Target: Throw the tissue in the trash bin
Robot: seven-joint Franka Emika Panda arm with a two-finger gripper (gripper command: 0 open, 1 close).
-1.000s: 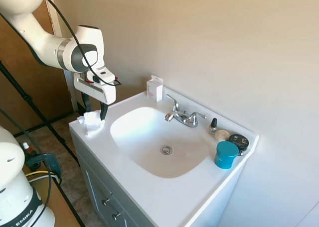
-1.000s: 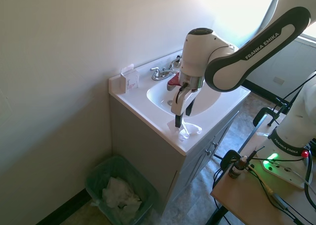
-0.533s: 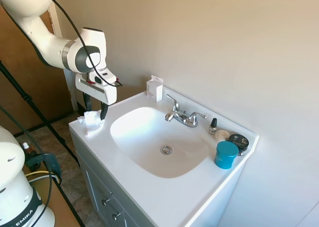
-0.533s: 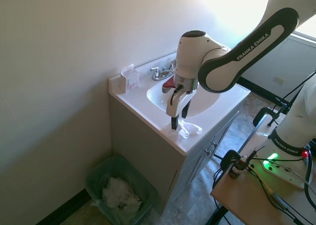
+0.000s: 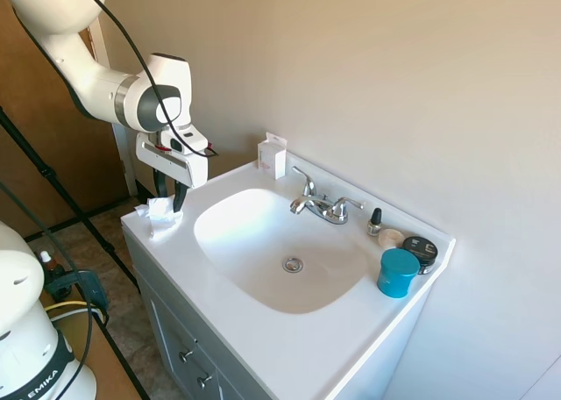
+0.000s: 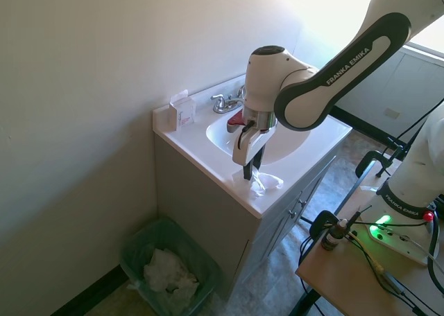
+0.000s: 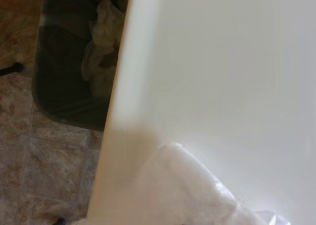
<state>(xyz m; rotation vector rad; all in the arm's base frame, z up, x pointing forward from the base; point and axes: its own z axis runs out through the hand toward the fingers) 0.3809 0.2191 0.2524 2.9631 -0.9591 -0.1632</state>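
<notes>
The tissue (image 5: 161,216) is a crumpled white lump at the front left corner of the white vanity counter (image 5: 254,330), beside the basin. My gripper (image 5: 169,196) stands over it, with its dark fingers still partly open, closing on the tissue's top. In the second exterior view the tissue (image 6: 264,183) trails from the gripper (image 6: 248,175) onto the counter edge. The trash bin (image 6: 137,245), green with crumpled paper inside, stands on the floor next to the vanity, below that corner. The wrist view shows the tissue (image 7: 173,188) close up and the trash bin (image 7: 59,94) beyond the counter edge.
A small white box with pink marks (image 5: 272,155) stands at the counter's back by the wall. Behind the basin (image 5: 263,242) is the faucet (image 5: 321,206). A blue jar (image 5: 399,271), a dark tin (image 5: 422,249) and a small bottle (image 5: 375,220) sit at the far right.
The fingers have drawn closer together around the tissue's top. The wrist has shifted slightly toward the wall side and come down a little; the tissue still touches the counter.
</notes>
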